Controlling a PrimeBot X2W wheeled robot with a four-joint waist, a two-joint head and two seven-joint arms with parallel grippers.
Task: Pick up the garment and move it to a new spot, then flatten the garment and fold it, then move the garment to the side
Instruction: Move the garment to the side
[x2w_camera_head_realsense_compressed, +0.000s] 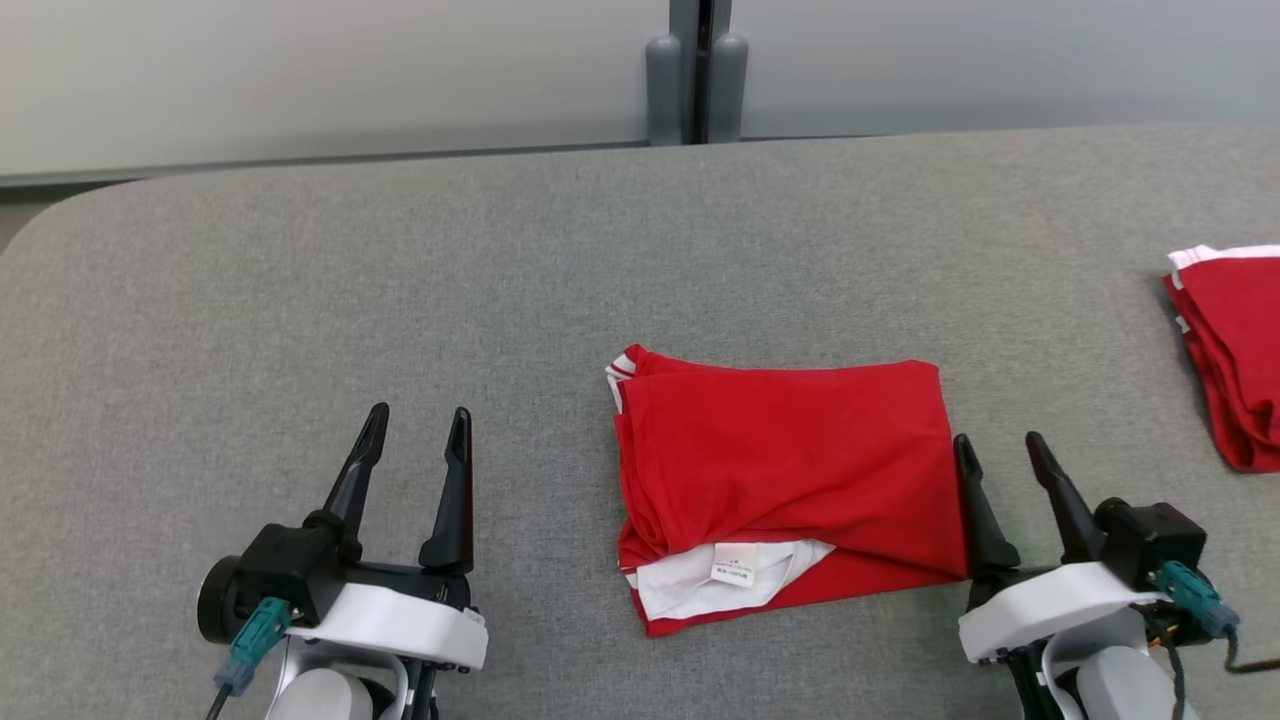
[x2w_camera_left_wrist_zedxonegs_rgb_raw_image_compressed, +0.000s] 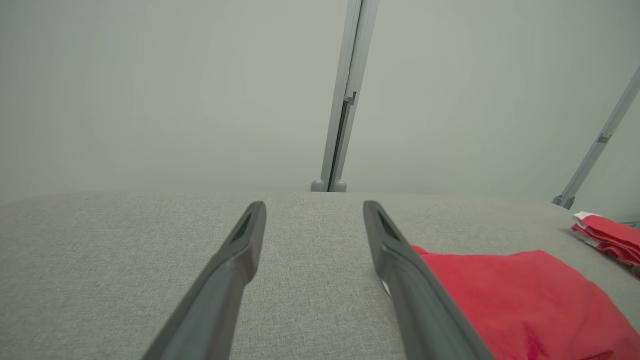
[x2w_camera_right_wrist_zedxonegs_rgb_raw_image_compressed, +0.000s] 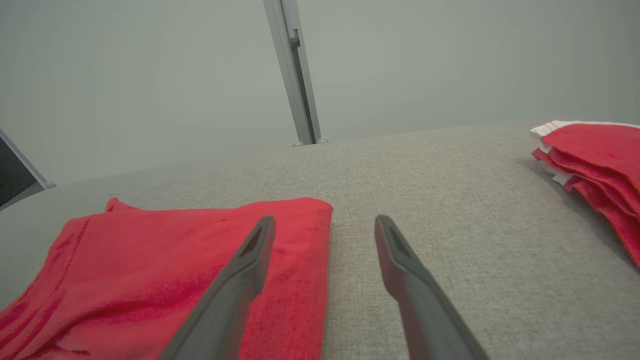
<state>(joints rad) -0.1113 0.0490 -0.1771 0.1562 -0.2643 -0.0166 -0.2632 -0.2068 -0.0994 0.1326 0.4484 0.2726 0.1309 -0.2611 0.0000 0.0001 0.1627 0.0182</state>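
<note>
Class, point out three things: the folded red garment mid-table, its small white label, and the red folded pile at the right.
Folded red garment (x2w_camera_head_realsense_compressed: 790, 450): head view, flat top panel.
Small white label (x2w_camera_head_realsense_compressed: 732, 565): head view, tag's centre.
Red folded pile (x2w_camera_head_realsense_compressed: 1235, 350): head view, top layer.

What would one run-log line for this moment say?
garment: folded, on table | left gripper: open, empty | right gripper: open, empty, at garment's edge

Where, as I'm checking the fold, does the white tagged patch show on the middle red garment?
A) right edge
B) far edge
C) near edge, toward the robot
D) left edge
C: the white patch with its tag peeks out along the near edge of the red garment, toward the robot.
</note>
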